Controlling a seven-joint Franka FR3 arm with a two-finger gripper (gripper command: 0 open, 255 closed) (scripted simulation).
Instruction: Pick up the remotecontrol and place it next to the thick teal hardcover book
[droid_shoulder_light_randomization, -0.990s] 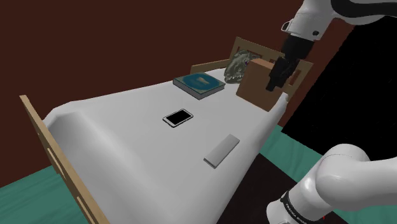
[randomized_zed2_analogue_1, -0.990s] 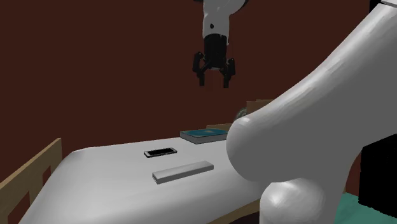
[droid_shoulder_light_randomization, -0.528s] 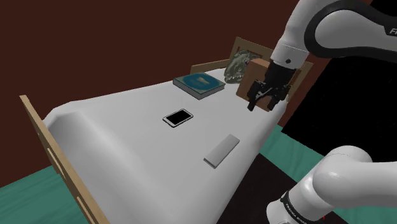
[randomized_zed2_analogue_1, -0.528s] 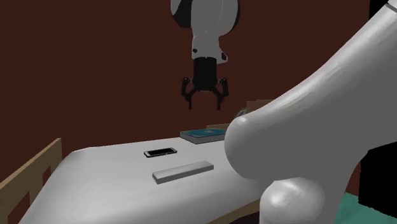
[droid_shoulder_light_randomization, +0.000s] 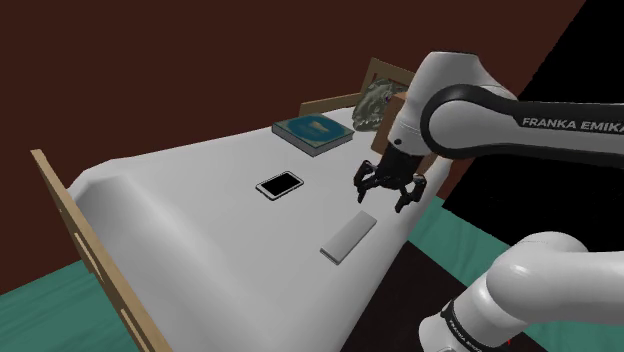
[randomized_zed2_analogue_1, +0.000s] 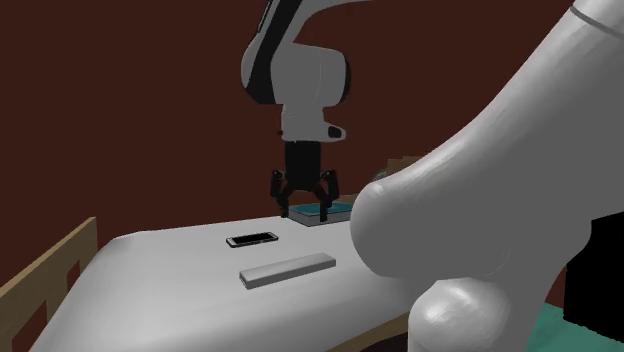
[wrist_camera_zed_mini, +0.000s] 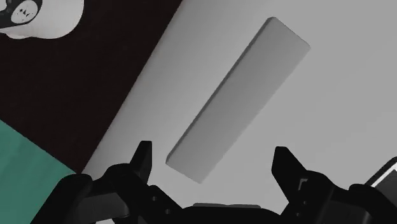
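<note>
Over the last second the arm (droid_shoulder_light_randomization: 470, 100) has swung down from high at the far right, and its gripper (droid_shoulder_light_randomization: 385, 200) now hangs low over the white bed (droid_shoulder_light_randomization: 180, 200), fingers spread wide with nothing between them. The teal book (droid_shoulder_light_randomization: 313, 132) lies at the bed's far end. The remote (droid_shoulder_light_randomization: 348, 237), a plain grey slab, lies flat by the bed's edge at the shoulder view's right, just nearer than the gripper and well apart from the book. A phone (droid_shoulder_light_randomization: 279, 185) lies to its left. The remote's long axis runs from near left to far right in that view. In the wrist view the remote (wrist_camera_zed_mini: 240, 98) lies slantwise to the line between the fingers. A good grasp, I judge, needs the hand shifted over the slab's middle and the wrist turned until the fingers span its narrow width, then a straight descent.
</note>
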